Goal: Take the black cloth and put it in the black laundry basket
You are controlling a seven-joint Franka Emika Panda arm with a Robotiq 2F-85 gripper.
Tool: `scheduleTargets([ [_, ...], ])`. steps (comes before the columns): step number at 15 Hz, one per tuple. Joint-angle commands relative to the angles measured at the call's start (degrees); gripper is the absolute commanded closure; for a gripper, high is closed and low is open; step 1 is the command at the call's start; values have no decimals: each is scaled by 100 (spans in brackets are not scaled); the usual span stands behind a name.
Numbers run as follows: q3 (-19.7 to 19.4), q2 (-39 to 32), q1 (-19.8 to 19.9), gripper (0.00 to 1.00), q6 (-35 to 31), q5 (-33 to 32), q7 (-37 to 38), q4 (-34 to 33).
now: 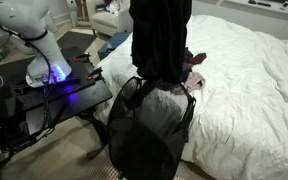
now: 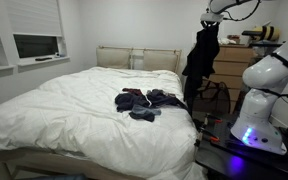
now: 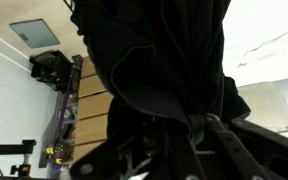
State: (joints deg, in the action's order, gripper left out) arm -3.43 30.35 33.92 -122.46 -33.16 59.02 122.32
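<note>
We are holding the cloth [image 1: 160,40] up in the air. It is hanging down long and loose, right over the basket [image 1: 149,125]. Its bottom end is reaching the basket's open top. It may be dipping a little inside, but we cannot be sure from here.

Our gripper [image 2: 209,22] is sitting up high, at the top of the cloth. In the wrist view the cloth is covering much of the middle, and we are seeing the fingers at the bottom. We are guessing they are squeezing tight on the cloth, since it is hanging and not falling.

So the first part is looking done: the cloth is off the bed [image 1: 254,90] and in our grip. The carrying part is looking nearly done too, since the cloth is hanging above the basket.

The last part is not done yet. The cloth is not lying in the basket. We are thinking the arm needs to go down so the cloth folds into the basket, and then the gripper needs to let go.

The basket is standing upright beside the bed. A small pile of clothes [image 2: 142,100] is lying on the bed, apart from our cloth.
</note>
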Motion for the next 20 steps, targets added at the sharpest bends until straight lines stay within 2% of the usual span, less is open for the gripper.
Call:
scheduleTargets([
  [1, -180, -212, 236, 96, 264, -464, 630, -494],
  [4, -423, -360, 348, 96, 340, -790, 1029, -713],
  [7, -727, -473, 306, 96, 133, -1034, 1157, -765],
  [13, -1187, -811, 160, 96, -867, -1252, 1043, -619],
  [17, -1486, -1238, 29, 96, -1432, -1010, 874, -386],
  [20, -1744, -1517, -207, 96, -1653, -433, 421, -105],
])
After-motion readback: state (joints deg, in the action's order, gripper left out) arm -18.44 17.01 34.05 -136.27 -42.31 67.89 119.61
